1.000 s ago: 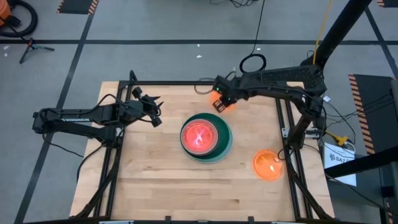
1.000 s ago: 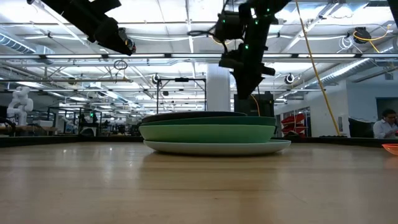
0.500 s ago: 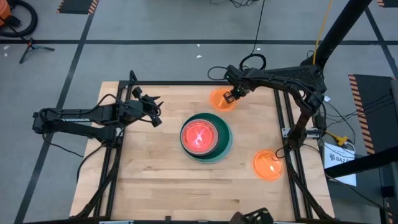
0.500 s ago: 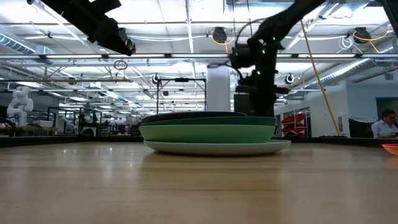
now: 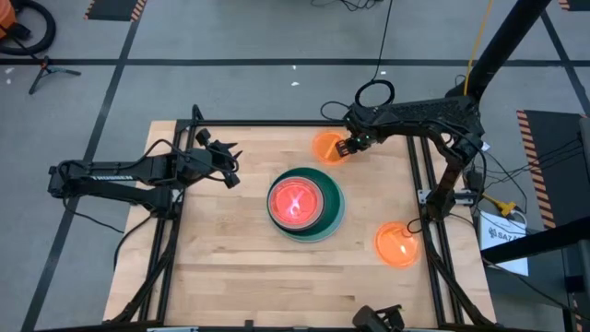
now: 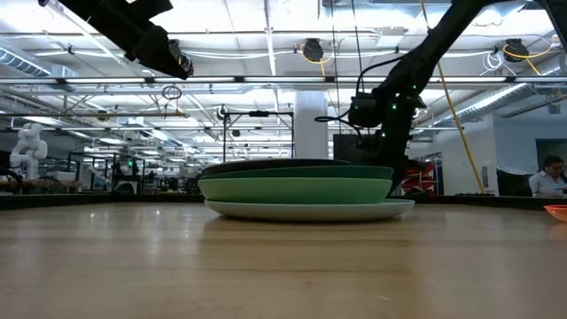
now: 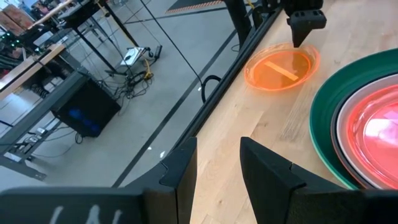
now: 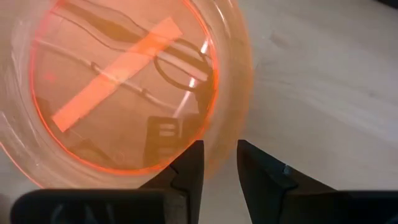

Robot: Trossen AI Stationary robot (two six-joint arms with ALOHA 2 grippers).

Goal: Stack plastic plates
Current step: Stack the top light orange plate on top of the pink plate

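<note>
The right gripper (image 5: 351,145), jaws narrowly apart astride the orange plate's (image 5: 328,147) rim, seemingly unclamped, could slip off when lifting.

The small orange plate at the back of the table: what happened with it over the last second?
The right gripper drew back toward its own side, uncovering the orange plate, which now lies flat on the table with the open fingers straddling its rim. The left gripper, the stack of plates and the other orange plate stayed put.
</note>
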